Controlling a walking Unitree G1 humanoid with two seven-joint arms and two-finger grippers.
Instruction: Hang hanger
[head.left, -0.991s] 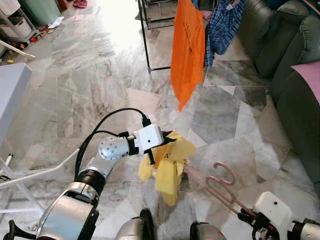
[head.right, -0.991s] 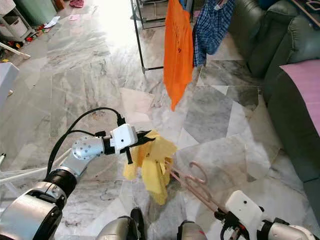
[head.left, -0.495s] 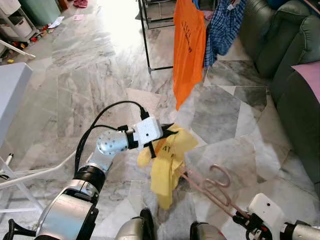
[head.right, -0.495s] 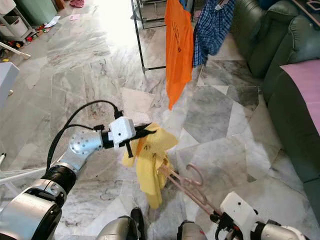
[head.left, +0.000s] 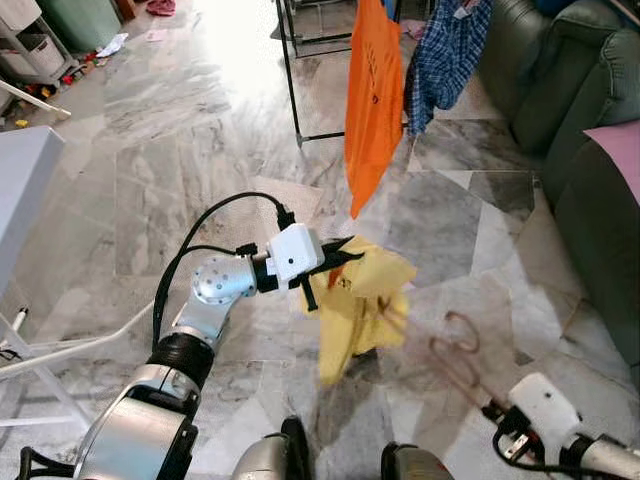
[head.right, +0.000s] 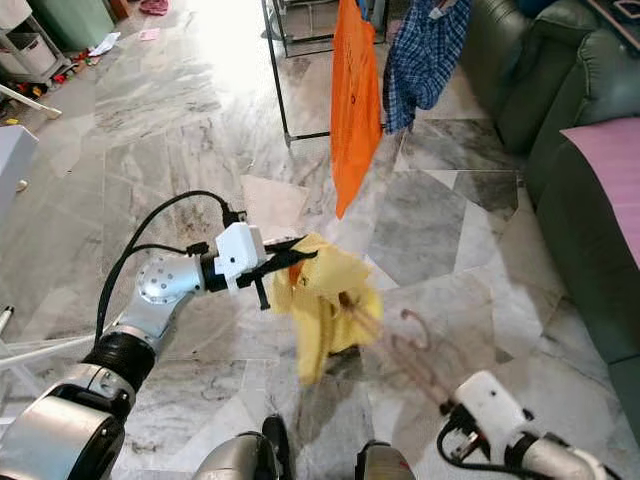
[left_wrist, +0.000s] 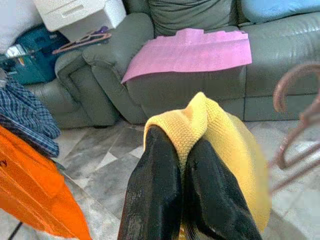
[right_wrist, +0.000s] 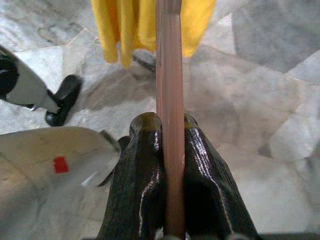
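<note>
Left eye view shows the grey marble tile floor (head.left: 150, 130) as the biggest thing, with the dark green leather sofa (head.left: 590, 140) at 3 o'clock. At 12 o'clock the black metal clothes rack (head.left: 292, 80) carries the bright orange shirt (head.left: 374, 100) and the blue checked shirt (head.left: 445, 50). In the middle hangs the yellow knitted cloth (head.left: 360, 300). The left gripper (left_wrist: 175, 165), just at 9 o'clock of the cloth, has its two black fingers pressed together on a fold of it. The pink plastic hanger (head.left: 455, 350) lies at 4 o'clock of the cloth, blurred, one end against it. The right gripper (right_wrist: 170, 150), at 5 o'clock, is clamped on the hanger's straight bar.
</note>
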